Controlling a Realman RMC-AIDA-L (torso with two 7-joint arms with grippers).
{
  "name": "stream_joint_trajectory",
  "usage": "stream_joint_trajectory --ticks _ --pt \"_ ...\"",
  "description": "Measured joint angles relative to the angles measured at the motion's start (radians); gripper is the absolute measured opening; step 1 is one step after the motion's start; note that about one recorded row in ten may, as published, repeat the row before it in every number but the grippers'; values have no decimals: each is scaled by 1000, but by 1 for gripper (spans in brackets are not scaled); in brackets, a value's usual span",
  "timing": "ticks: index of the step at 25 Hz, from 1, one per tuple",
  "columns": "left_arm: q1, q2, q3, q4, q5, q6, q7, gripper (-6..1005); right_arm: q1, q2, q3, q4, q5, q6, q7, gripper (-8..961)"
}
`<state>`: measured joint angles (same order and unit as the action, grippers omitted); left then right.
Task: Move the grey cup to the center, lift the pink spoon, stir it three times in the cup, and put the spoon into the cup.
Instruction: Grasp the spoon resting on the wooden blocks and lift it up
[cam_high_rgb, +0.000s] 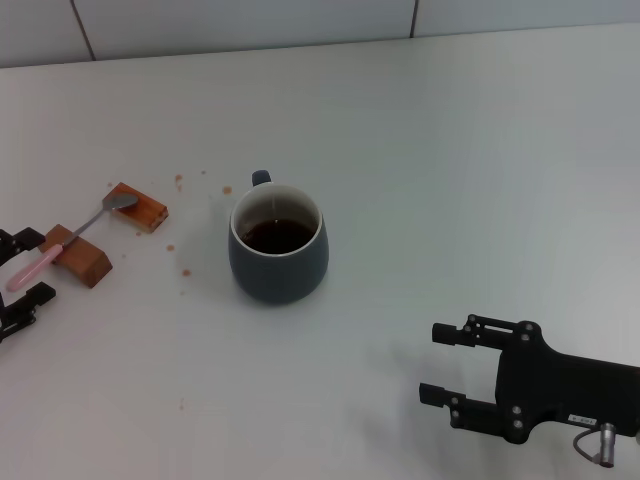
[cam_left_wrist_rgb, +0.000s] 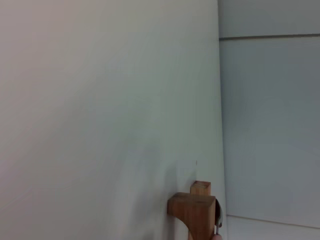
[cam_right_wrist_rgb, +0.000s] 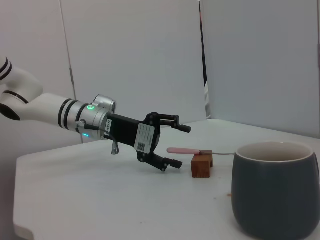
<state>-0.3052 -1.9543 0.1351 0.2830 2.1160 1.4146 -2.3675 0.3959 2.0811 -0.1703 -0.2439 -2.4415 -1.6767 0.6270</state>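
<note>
The grey cup (cam_high_rgb: 278, 245) stands upright mid-table with dark liquid inside and its handle pointing away; it also shows in the right wrist view (cam_right_wrist_rgb: 275, 192). The pink spoon (cam_high_rgb: 40, 262) lies across two brown wooden blocks, its metal bowl on the far block. My left gripper (cam_high_rgb: 30, 268) is open at the left edge of the head view, one finger on each side of the pink handle's end. The right wrist view shows the left gripper (cam_right_wrist_rgb: 180, 146) and the spoon (cam_right_wrist_rgb: 182, 150) too. My right gripper (cam_high_rgb: 435, 362) is open and empty, low at the front right, apart from the cup.
Two wooden blocks (cam_high_rgb: 85, 262) (cam_high_rgb: 140, 208) hold the spoon up off the white table; both blocks show in the left wrist view (cam_left_wrist_rgb: 195, 212). Small brown drops (cam_high_rgb: 180, 182) dot the table between blocks and cup. A tiled wall lies behind.
</note>
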Motion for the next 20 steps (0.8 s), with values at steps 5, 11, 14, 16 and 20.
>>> stream_joint_trajectory --ticks 5,11,14,16,20 --pt "-6 0 0 0 0 -16 3 827 4 -1 0 0 3 0 0 677" --pt "-21 0 0 0 0 -26 16 822 10 -1 1 0 4 0 1 677" --pt "-31 0 0 1 2 -29 17 814 12 -1 4 0 4 0 2 677" --pt "-33 0 0 1 3 -31 17 809 13 -1 5 0 4 1 2 677" --pt "-36 0 0 0 4 -39 17 798 14 -1 8 0 4 1 2 677"
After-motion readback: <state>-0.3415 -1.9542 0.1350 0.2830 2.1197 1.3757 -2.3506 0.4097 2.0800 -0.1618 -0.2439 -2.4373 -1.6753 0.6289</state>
